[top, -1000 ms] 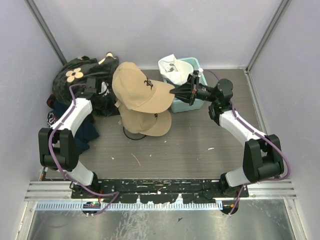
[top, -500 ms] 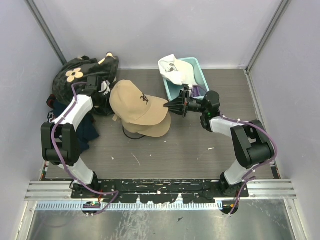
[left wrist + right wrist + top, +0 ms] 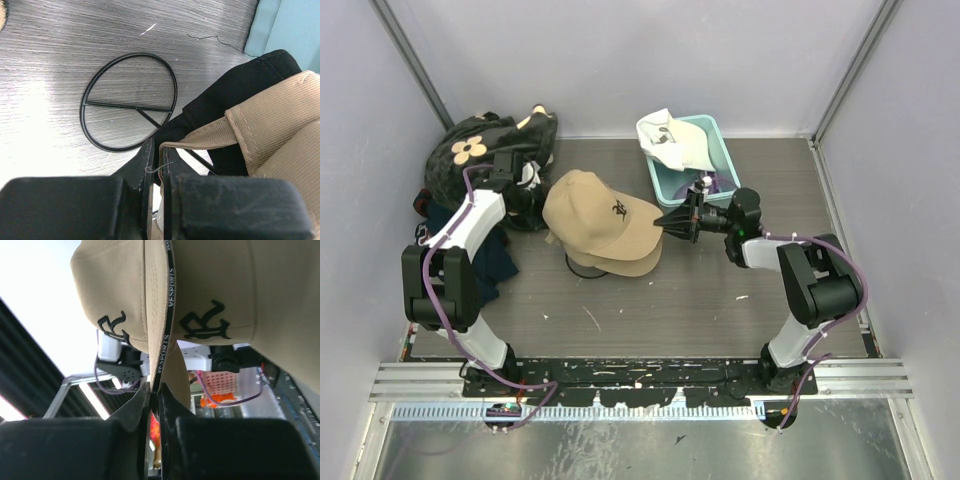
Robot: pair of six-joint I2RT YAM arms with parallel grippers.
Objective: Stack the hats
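**Tan cap pinched at its brim above a second tan cap**

Nearest the arm bases lies the grey table (image 3: 700, 300), its surface streaked like wood grain and flecked with white scuffs. On it stands a thin black wire ring (image 3: 129, 102) crossed by straight spokes. Over that ring sits the lower tan cap (image 3: 625, 263), soft woven cotton with a curved brim. The upper tan cap (image 3: 600, 208) rests on top of it, a rounded crown with a black embroidered logo on the front.

The left gripper (image 3: 156, 150) is clamped on the flat stitched webbing strap at the back of the lower tan cap. The right gripper (image 3: 154, 387) is clenched on the thin edge of the upper tan cap's brim, where a black printed band runs.

To the left lies crumpled dark navy clothing (image 3: 495, 258). Farther back, a teal plastic bin (image 3: 665, 185) with straight walls holds a white cap (image 3: 672, 140). In the rear left corner is heaped black fabric (image 3: 485, 140) with tan flower shapes.
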